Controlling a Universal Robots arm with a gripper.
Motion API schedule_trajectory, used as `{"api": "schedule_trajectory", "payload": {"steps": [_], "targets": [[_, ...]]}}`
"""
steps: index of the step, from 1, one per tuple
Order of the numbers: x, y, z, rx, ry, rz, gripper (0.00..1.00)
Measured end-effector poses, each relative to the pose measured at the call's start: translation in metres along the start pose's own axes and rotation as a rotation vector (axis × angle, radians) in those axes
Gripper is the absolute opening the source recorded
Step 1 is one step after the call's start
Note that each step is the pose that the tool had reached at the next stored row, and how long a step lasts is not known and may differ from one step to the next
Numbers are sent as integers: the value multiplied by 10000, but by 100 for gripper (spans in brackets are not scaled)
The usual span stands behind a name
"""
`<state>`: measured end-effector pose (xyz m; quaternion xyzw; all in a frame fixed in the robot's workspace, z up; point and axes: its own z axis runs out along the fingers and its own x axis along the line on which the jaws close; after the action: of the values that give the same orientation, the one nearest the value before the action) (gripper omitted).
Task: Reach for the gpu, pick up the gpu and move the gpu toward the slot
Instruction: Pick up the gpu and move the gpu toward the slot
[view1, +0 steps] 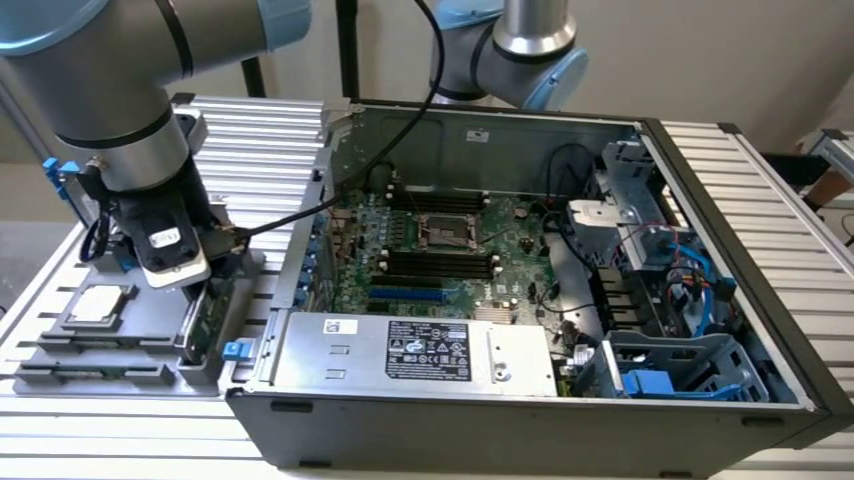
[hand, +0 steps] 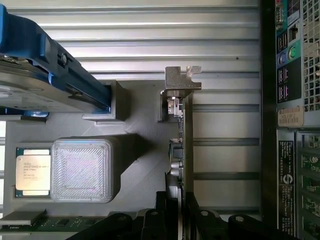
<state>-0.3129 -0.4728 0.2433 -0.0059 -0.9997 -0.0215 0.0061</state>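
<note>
The gpu (hand: 184, 145) stands on edge in the grey holder (hand: 140, 125), seen edge-on as a thin green board with its silver bracket (hand: 179, 80) at the far end. My gripper (hand: 179, 220) straddles the card's near end, a black finger pressed against each face, shut on it. In the exterior view the gripper (view1: 184, 285) hangs straight down over the holder at the exterior view's left, and the green card (view1: 200, 318) shows just below it. The blue slot (view1: 407, 295) lies on the motherboard inside the open computer case (view1: 534, 420).
A silver CPU chip (hand: 32, 172) sits in the holder beside a square grey block (hand: 82, 170). A hard drive with blue rails (hand: 45, 65) rests close by. The case's rear panel (hand: 295, 125) runs alongside the card. A cable (view1: 360, 170) trails from the wrist over the case.
</note>
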Motion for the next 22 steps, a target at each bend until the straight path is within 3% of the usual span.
{"api": "schedule_trajectory", "payload": {"steps": [12,22], "targets": [[2,5,-167,-7,-2,-1,26],[-3,15,-584,-47,4,-3,26]]}}
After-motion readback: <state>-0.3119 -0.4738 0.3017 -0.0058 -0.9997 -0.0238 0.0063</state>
